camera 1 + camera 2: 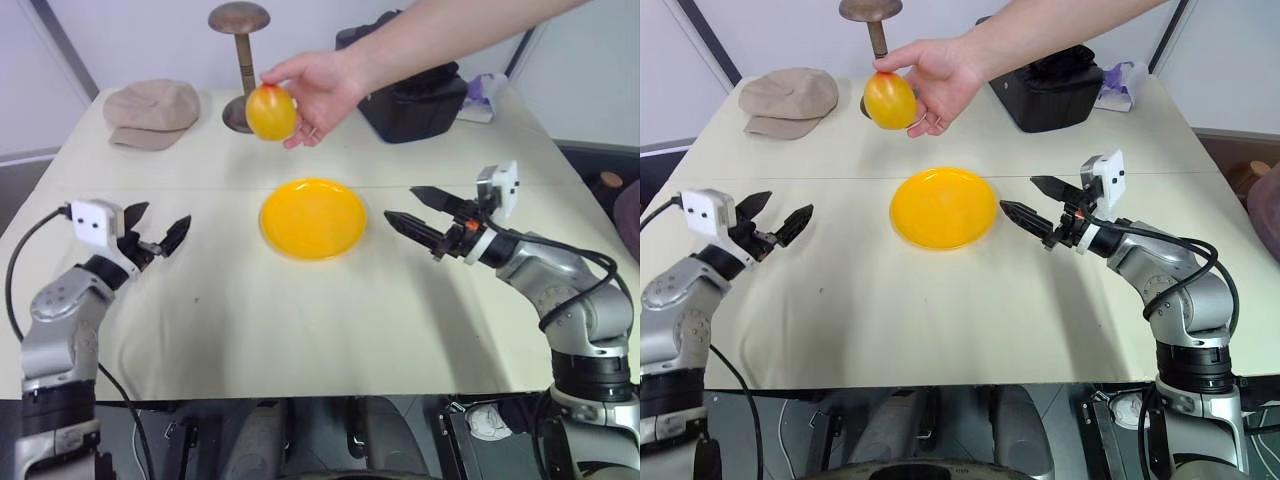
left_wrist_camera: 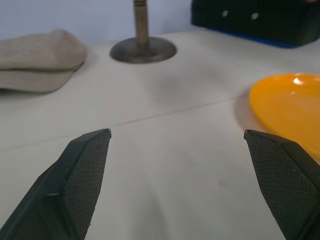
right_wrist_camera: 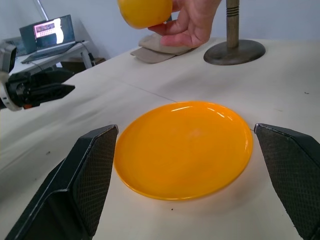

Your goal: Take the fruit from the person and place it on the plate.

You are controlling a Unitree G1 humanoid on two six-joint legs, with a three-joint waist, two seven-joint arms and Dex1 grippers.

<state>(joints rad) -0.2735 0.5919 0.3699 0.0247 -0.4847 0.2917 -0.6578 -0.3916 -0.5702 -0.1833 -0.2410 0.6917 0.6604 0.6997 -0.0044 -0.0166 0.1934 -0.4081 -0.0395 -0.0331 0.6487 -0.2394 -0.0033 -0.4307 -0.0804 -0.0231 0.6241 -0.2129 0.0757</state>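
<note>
Fruit offered above the plate, both grippers empty and spread.

The person's hand point(image 1: 318, 92) held the fruit point(image 1: 271, 112) in the air beyond the yellow plate point(image 1: 312, 217). The right wrist view alone showed a laptop point(image 3: 49, 31) off the table. The left gripper point(image 1: 156, 236) and right gripper point(image 1: 421, 213) flanked the plate, fingers apart, well short of the fruit.

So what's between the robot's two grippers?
The plate, empty, sits on the table between the left gripper and the right gripper, seen from the head views.
</note>
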